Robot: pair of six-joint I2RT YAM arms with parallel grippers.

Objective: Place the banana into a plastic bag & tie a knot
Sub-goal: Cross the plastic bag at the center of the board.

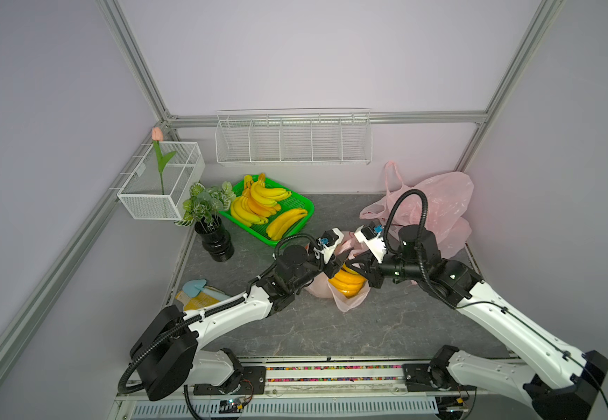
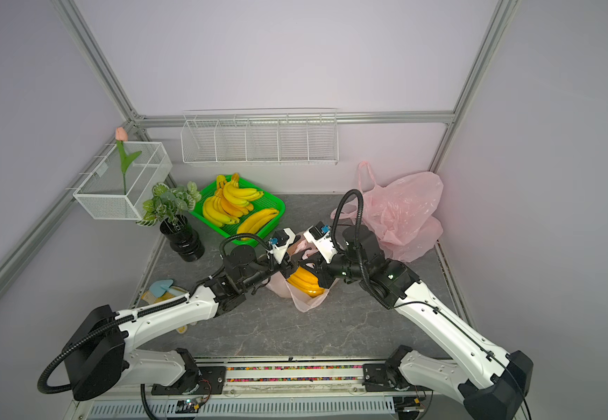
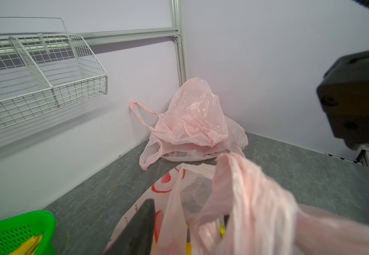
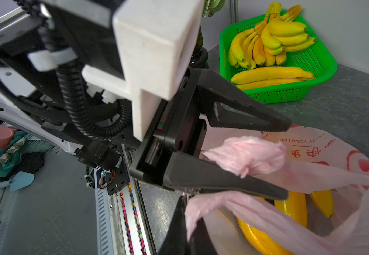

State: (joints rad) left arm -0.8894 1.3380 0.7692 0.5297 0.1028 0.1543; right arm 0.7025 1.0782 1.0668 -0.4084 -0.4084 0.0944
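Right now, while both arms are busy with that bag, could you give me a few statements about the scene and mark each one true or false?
1. Bananas lie inside the pink bag between the arms. True.
2. The green basket holds no fruit. False: several banana bunches lie in it.
3. The left tool is clamped flat shut. False: its jaws stand apart, with bunched bag plastic between them.
4. The right tool is shut on a strip of the bag. True.
5. The tulip stands in the black vase. False: it stands in the white wire basket; the vase holds a leafy plant.
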